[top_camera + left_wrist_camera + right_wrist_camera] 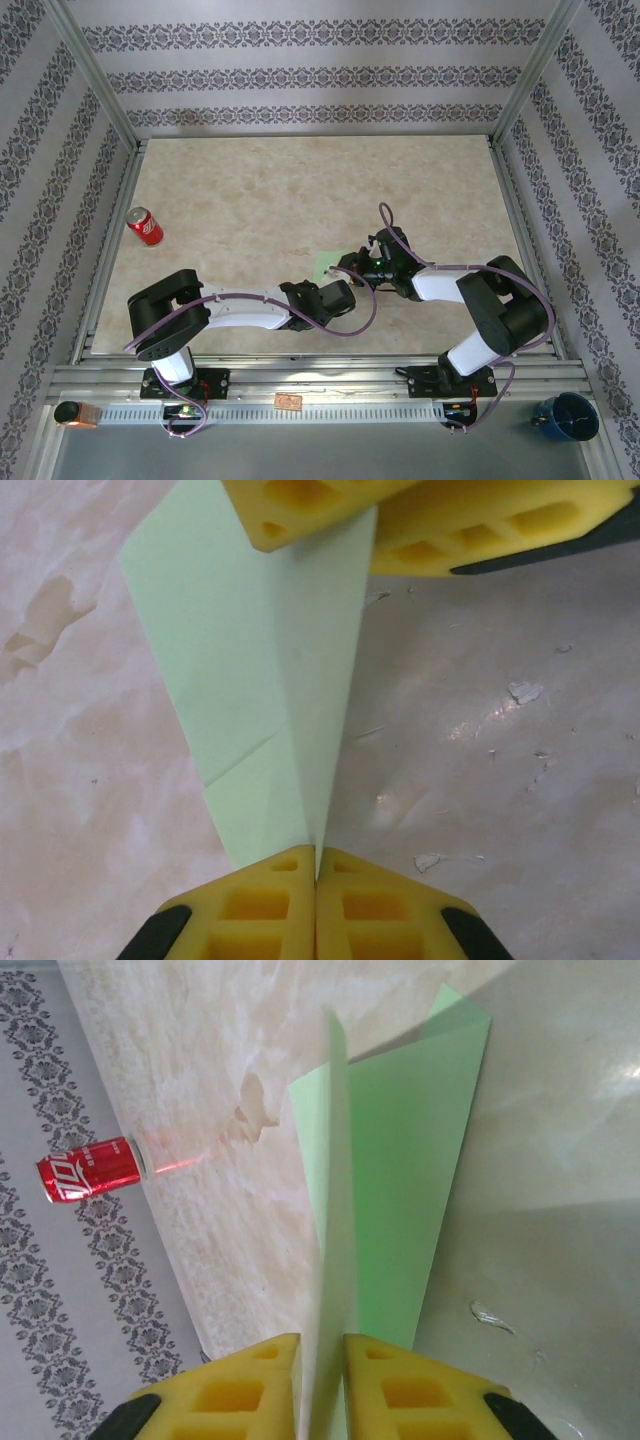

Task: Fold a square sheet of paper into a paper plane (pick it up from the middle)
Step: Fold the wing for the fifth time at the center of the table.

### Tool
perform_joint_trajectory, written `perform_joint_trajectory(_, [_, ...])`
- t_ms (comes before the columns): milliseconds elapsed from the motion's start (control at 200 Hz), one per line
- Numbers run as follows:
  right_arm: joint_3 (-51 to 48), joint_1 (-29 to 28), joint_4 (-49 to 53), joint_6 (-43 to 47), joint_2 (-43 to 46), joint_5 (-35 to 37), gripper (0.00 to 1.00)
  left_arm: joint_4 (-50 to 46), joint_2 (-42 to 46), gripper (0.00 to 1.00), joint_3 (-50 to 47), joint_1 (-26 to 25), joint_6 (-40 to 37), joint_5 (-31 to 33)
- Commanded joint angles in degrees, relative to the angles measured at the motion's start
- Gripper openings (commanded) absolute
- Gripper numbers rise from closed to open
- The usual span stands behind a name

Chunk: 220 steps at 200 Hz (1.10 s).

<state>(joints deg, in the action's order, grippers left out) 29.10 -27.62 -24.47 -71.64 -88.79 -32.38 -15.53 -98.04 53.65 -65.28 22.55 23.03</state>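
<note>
green folded paper [250, 650] stretches straight between our grippers — left gripper [316, 855] pinched tight on one end of its crease, right gripper [320, 1345] opening around the far end.

Readable text: none | red soda can [90, 1169], standing upright, left of the green paper [400, 1190] | white brand lettering on the can's red wall, too small and skewed to make out

Brightly, evenly lit from above. Soft grey shadow right of the green paper [250, 660] in the left wrist view, pale glare patches beyond it (sheen on the tabletop [520, 810]). Slightly blurred nearest the lens, below the paper.
</note>
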Motion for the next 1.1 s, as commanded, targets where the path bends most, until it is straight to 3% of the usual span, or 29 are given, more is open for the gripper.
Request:
perform_joint_trajectory(0, [0.87,0.48,2.95,2.82,3.38,0.96,0.25,-0.93,0.39,0.04,-0.18,-0.47,3.18,1.26])
perform_joint_trajectory(345, [2.88,3.39,28.20,19.35,20.03,12.88,0.40,9.54,4.44,0.01,-6.07,3.58,11.44,-9.04])
perform_joint_trajectory(654, [-3.09,5.28,30.19,20.13,37.73,23.13,0.57,26.17,7.64,0.00,-14.82,10.94,17.05,-26.67])
perform_joint_trajectory(974, [-2.28,5.82,31.71,23.96,41.92,22.94,0.70,33.35,7.25,0.00,-17.87,13.51,20.19,-32.61])
perform_joint_trajectory(1034, [-2.23,5.91,31.21,24.41,41.86,22.59,0.83,35.13,7.03,0.00,-18.26,13.60,20.21,-33.66])
perform_joint_trajectory(1059, [-2.32,5.99,30.82,24.60,41.88,22.35,0.97,36.18,6.86,0.00,-18.57,13.60,20.28,-34.13])
perform_joint_trajectory(1094, [-2.51,6.11,30.19,25.15,41.86,21.75,0.98,37.41,6.62,0.00,-18.79,13.60,20.70,-34.73])
